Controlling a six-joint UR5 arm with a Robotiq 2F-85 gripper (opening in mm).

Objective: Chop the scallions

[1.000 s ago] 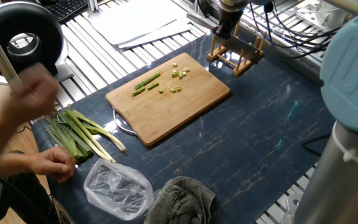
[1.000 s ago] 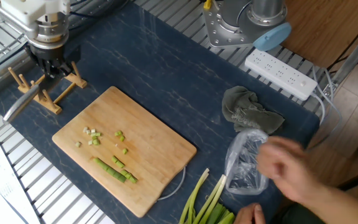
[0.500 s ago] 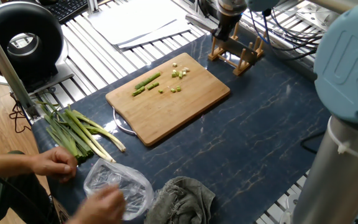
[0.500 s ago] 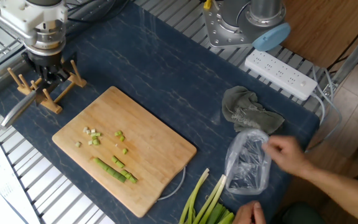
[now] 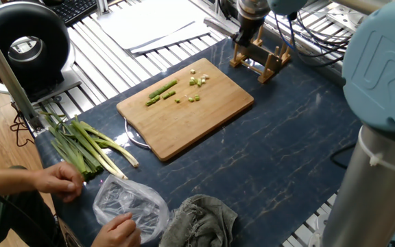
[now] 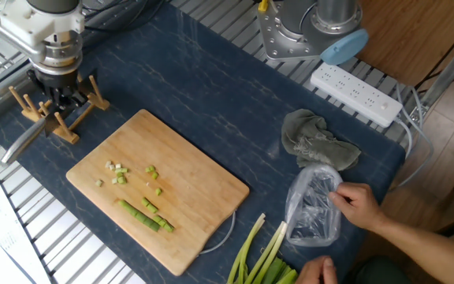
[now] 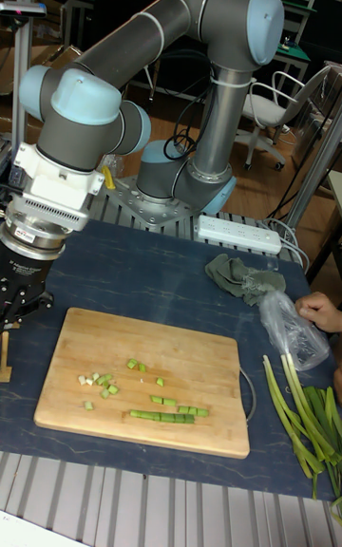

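Whole scallions [image 5: 88,145] [image 6: 262,252] [image 7: 299,414] lie in a bunch on the dark table beside the wooden cutting board [image 5: 204,113] [image 6: 187,181]. Cut scallion pieces [image 5: 162,92] [image 6: 144,213] [image 7: 171,414] form a short row on the board, with small green and pale bits [image 6: 117,170] [image 7: 100,381] nearby. My gripper [image 6: 57,102] [image 5: 247,38] hangs low over a wooden peg rack [image 6: 93,96] [image 5: 269,62] past the board's far corner. It appears partly open around a knife, whose grey blade [image 6: 24,136] sticks out from the rack. The handle sticks out beside the fingers.
A person's hand [image 6: 361,203] touches a clear plastic bag [image 6: 314,209] [image 5: 129,206] by the whole stalks; the other hand [image 5: 60,180] rests at their ends. A grey-green cloth [image 6: 314,142] lies next to the bag. A white power strip [image 6: 357,93] sits near the arm's base.
My gripper and the knife blade shifted slightly along the rack. The person's hand swept down onto the plastic bag.
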